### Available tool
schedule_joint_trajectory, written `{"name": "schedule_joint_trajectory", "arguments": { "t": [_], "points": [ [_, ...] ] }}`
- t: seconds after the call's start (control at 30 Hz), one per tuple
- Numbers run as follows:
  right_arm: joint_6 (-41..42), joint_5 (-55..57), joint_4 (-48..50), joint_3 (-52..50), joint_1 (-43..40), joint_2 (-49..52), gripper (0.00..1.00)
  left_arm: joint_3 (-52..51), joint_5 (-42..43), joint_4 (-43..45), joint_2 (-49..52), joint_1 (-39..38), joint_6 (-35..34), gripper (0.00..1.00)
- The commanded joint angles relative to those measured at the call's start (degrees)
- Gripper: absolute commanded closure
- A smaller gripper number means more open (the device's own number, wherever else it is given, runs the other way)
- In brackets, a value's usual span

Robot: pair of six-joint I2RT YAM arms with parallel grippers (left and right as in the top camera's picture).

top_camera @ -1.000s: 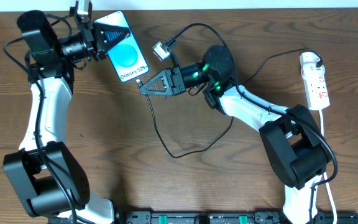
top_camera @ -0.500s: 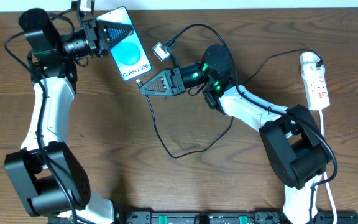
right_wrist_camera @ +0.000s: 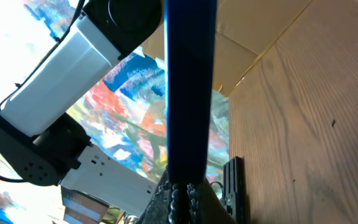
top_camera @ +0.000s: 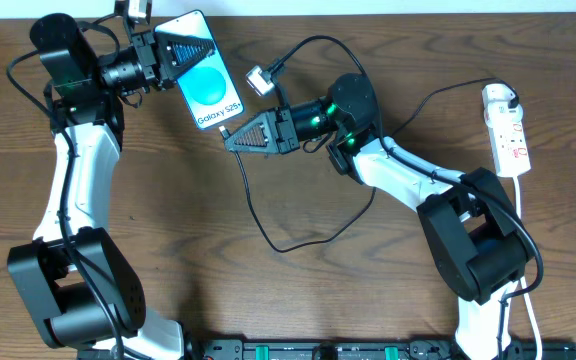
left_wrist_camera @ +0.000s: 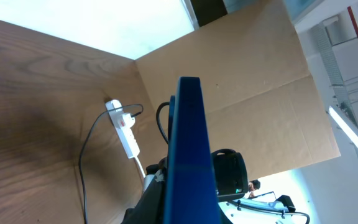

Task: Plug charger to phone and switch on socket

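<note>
Wood-grain table (top_camera: 168,210), matt brown, carrying two white-and-black arms. The left gripper (top_camera: 180,52) is clamped on the upper end of the phone (top_camera: 208,85), a slim, glossy rectangle with a bright blue screen. The phone is lifted off the board and shows edge-on as a thin blue bar in the left wrist view. Over the last second this arm has carried the phone slightly up and to the right, then settled. The right gripper (top_camera: 234,142) has not moved, so the phone's lower short edge now lies just beside its tip. This reads as alignment for insertion; whether the plug is seated cannot be told. At the far right lies the socket (top_camera: 509,132), a narrow white plastic strip with red switch marks, well apart from both grippers and not yet switched. The charger (top_camera: 258,218), a thin, limp black cable, loops across the table to the right gripper's narrow closed fingers, which pinch its ribbed plug tip (right_wrist_camera: 180,198).
</note>
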Motion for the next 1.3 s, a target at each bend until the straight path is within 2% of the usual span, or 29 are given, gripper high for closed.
{"name": "schedule_joint_trajectory", "arguments": {
  "t": [0.0, 1.27],
  "points": [
    [-1.09, 0.68, 0.24, 0.24, -1.22, -0.26, 0.99, 0.55, 0.68, 0.52, -0.15, 0.22, 0.13, 0.92],
    [-1.09, 0.7, 0.2, 0.24, -1.22, -0.26, 0.99, 0.55, -2.93, 0.09, -0.15, 0.11, -1.36, 0.93]
  ]
}}
